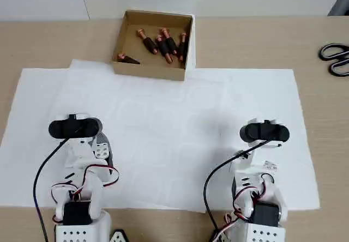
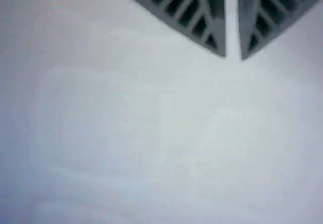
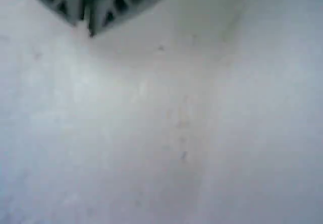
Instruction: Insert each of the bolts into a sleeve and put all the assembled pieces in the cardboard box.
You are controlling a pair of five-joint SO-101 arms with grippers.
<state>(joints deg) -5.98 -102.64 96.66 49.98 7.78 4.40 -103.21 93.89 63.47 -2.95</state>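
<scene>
- Under your jaws, the paper [image 1: 163, 127] is white, matt and faintly creased.
- Your left fingers [image 2: 192, 7] and right fingers [image 3: 126, 2] look like grey, ribbed, matt plastic.
- Well ahead of the jaws, the box [image 1: 150, 69] is brown, matt cardboard.
- Inside it, the bolts [image 1: 141, 33] are shiny, coppery metal, and the sleeves [image 1: 150, 44] are dark and matt.
- The table [image 1: 49, 40] looks like pale, smooth wood.

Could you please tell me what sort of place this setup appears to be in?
Probably a robotics lab or workshop bench: two small robot arms sit at a wooden table covered with white paper, with a cardboard box of bolt-and-sleeve pieces and scissors nearby.
</scene>
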